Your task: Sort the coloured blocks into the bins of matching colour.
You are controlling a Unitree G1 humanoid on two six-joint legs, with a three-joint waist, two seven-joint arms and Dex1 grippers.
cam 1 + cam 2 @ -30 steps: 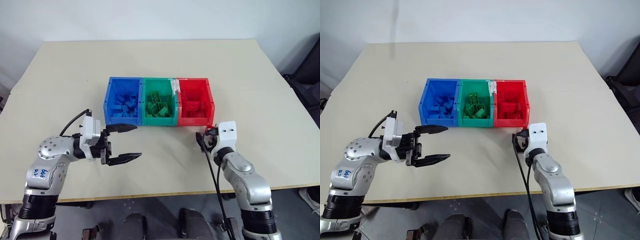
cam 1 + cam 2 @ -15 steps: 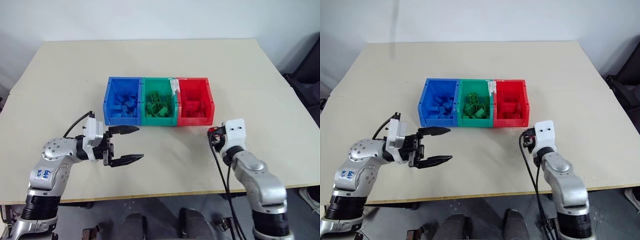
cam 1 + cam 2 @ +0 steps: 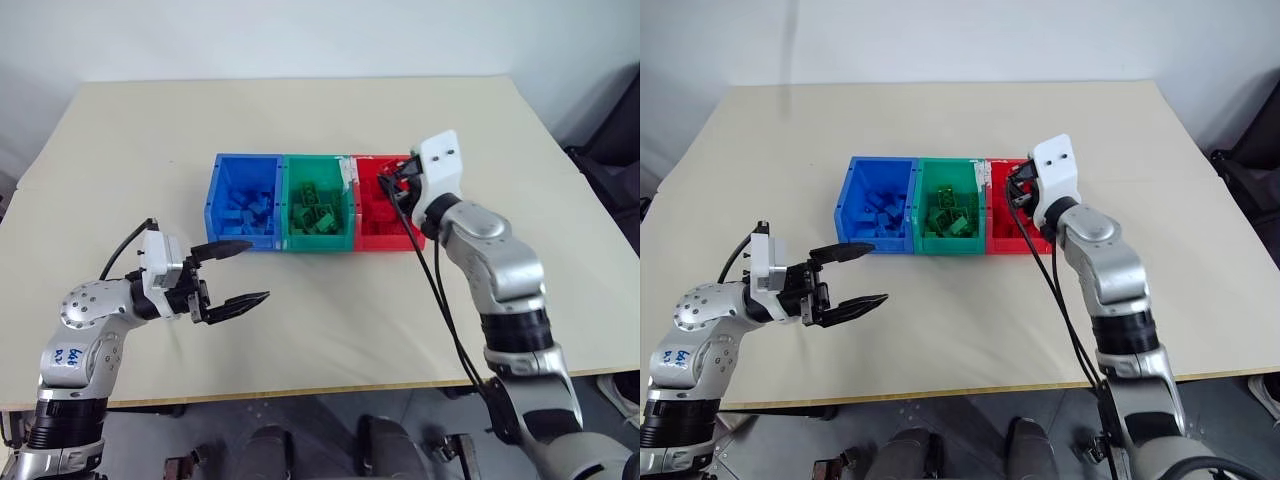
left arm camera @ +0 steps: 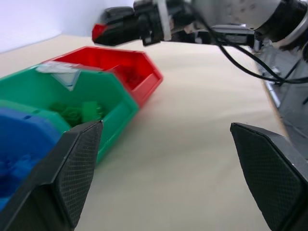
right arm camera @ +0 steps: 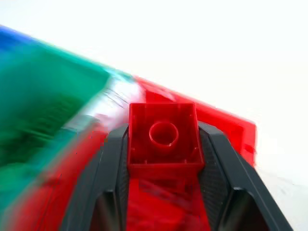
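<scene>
Three joined bins stand mid-table: blue bin point(image 3: 217, 193), green bin point(image 3: 290, 190) and red bin point(image 3: 418, 200), each holding several blocks of its own colour. My right gripper point(image 3: 393, 186) hovers over the red bin's far part, shut on a red block point(image 5: 163, 137) that sits between its two black fingers point(image 5: 113, 163). The left wrist view also catches that red block point(image 4: 98, 32) above the red bin point(image 4: 144, 79). My left gripper point(image 3: 250, 272) is open and holds nothing, low over the table in front of the blue bin.
The beige table point(image 3: 330, 320) spreads wide around the bins. A black cable point(image 3: 440, 300) hangs from my right arm toward the table's front edge. Dark equipment point(image 3: 610, 160) stands past the right edge.
My right gripper closed on the red block on the table in front of the red bin, then rose and swung forward over that bin. My left gripper drew slightly left, still open.
</scene>
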